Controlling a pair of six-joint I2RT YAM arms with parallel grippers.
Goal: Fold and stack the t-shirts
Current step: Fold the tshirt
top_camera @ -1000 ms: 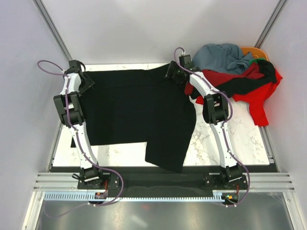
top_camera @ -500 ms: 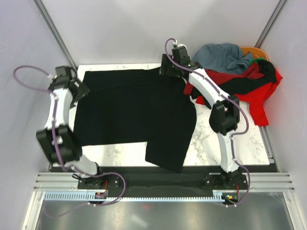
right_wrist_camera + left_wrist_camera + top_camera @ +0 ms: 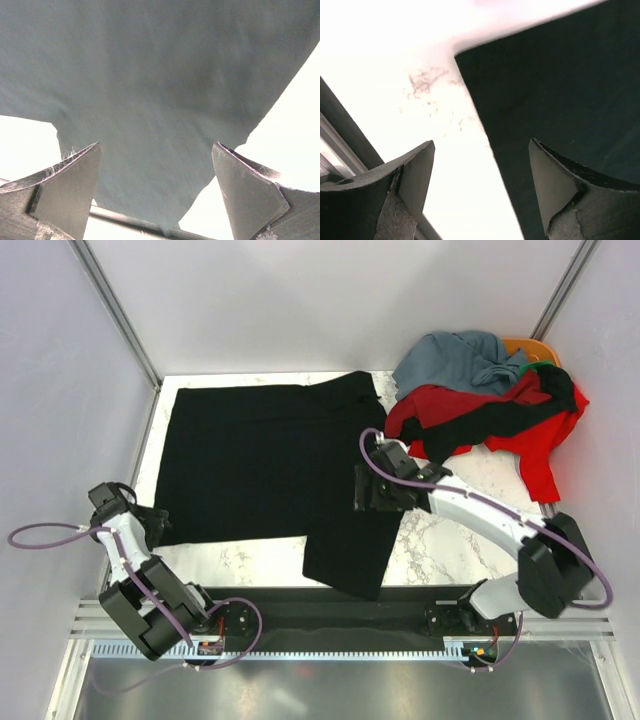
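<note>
White walls close in a pale marbled surface (image 3: 450, 540), and a black t-shirt (image 3: 270, 455) lies spread flat across most of it. What looks like a sleeve (image 3: 345, 565) hangs over the near edge at bottom centre of the overhead view. At lower left, the left claw (image 3: 158, 524) sits low at the shirt's bottom-left corner, jaws spread wide and empty, with the cloth's edge running up between its fingers. Right of centre, the right claw (image 3: 360, 490) hovers over the shirt where that sleeve begins, also fully spread and holding nothing. At upper right the other t-shirts (image 3: 500, 410) lie in a loose heap, red, grey-blue, green and black tangled together. The black shirt's far sleeve comes very near them; whether it touches I cannot tell. The main risk seems to be an uneven grab. The left claw may close beside the corner rather than on it, or catch only the top layer, so the fold comes out skewed or bunched. The overhanging sleeve could pull the cloth towards the edge once it is lifted. A wide sweep could also snag the heap and drag a tee along.
</note>
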